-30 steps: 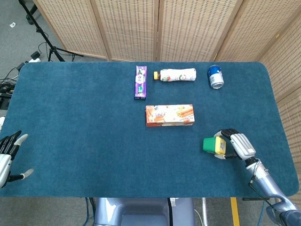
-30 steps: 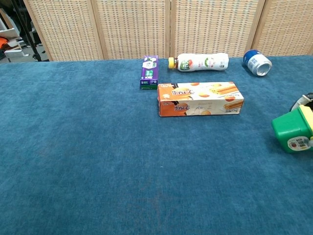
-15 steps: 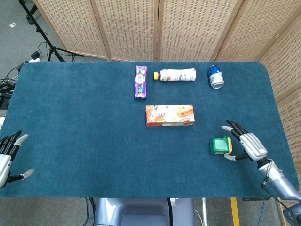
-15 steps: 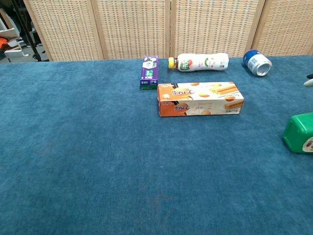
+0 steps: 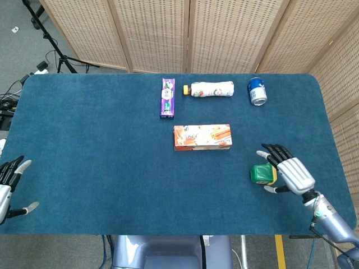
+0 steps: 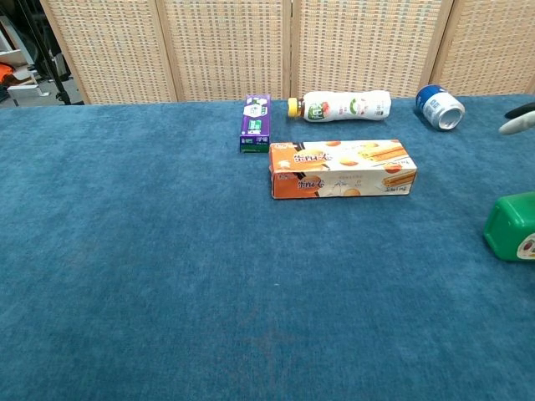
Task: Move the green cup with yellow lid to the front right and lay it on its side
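The green cup with yellow lid point(image 5: 262, 174) lies on its side on the worktop point(image 5: 101, 162), down-right of the orange snack box point(image 5: 202, 137), toward the front right. The right hand point(image 5: 287, 173) sits just beside it, fingers spread and empty, while the left hand point(image 5: 10, 188) hangs open far left of the box. The placing step looks done, but the next move is probably bringing the right hand back over the cup.

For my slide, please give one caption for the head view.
Green cup lies at the table's front right beside the open right hand; left hand waits at the left edge.
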### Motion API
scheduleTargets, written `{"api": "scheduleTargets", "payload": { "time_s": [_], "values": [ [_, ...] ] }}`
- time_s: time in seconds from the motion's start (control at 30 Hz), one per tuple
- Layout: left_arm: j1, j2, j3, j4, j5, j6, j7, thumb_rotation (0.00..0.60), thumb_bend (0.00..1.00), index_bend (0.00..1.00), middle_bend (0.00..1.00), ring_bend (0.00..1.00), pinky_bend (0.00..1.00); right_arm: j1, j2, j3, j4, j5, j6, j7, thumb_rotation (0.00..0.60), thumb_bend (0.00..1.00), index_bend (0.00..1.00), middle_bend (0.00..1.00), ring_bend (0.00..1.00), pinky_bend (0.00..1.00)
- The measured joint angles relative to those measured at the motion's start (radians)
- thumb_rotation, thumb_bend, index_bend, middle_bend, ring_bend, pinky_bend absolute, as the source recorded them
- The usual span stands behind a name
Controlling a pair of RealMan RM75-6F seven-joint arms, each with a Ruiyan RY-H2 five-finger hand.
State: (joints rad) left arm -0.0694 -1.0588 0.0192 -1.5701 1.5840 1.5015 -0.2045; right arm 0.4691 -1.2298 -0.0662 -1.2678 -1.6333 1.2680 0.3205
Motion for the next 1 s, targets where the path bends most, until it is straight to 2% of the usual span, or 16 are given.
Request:
{"api": "scheduleTargets", "payload": {
  "time_s": [0.2, 0.4, 0.53, 0.63, 0.77, 0.93, 1.0],
  "values": [
    [-0.002, 0.004, -0.002, 0.004, -0.008, -0.007, -0.012, 0.600, 0.00, 0.00, 0.00, 0.00, 0.00, 0.050, 0.042, 0.047, -0.233, 0.231, -0.179, -0.462, 0.600, 0.00, 0.13, 0.05, 0.00, 0.06],
    [-0.004, 0.008, -0.005, 0.006, -0.013, -0.012, -0.021, 0.600, 0.00, 0.00, 0.00, 0.00, 0.00, 0.109, 0.039, 0.087, -0.367, 0.524, -0.288, -0.802, 0.600, 0.00, 0.13, 0.05, 0.00, 0.06],
    [-0.005, 0.009, -0.008, 0.009, -0.019, -0.013, -0.027, 0.600, 0.00, 0.00, 0.00, 0.00, 0.00, 0.152, 0.042, 0.098, -0.430, 0.675, -0.332, -0.920, 0.600, 0.00, 0.14, 0.08, 0.00, 0.06],
    [-0.005, 0.009, -0.007, 0.009, -0.018, -0.014, -0.025, 0.600, 0.00, 0.00, 0.00, 0.00, 0.00, 0.184, 0.044, 0.098, -0.463, 0.755, -0.348, -0.986, 0.600, 0.00, 0.19, 0.14, 0.00, 0.06],
    [-0.005, 0.008, -0.008, 0.007, -0.018, -0.012, -0.022, 0.600, 0.00, 0.00, 0.00, 0.00, 0.00, 0.202, 0.024, 0.100, -0.451, 0.786, -0.348, -1.000, 0.600, 0.01, 0.24, 0.22, 0.00, 0.06],
    [-0.006, 0.007, -0.010, 0.008, -0.024, -0.017, -0.024, 0.600, 0.00, 0.00, 0.00, 0.00, 0.00, 0.208, -0.024, 0.096, -0.376, 0.793, -0.329, -1.012, 0.600, 0.06, 0.32, 0.28, 0.00, 0.06],
    [-0.006, 0.008, -0.011, 0.008, -0.027, -0.019, -0.026, 0.600, 0.00, 0.00, 0.00, 0.00, 0.00, 0.213, -0.041, 0.093, -0.349, 0.808, -0.323, -1.024, 0.600, 0.09, 0.37, 0.33, 0.04, 0.06]
  ]
}}
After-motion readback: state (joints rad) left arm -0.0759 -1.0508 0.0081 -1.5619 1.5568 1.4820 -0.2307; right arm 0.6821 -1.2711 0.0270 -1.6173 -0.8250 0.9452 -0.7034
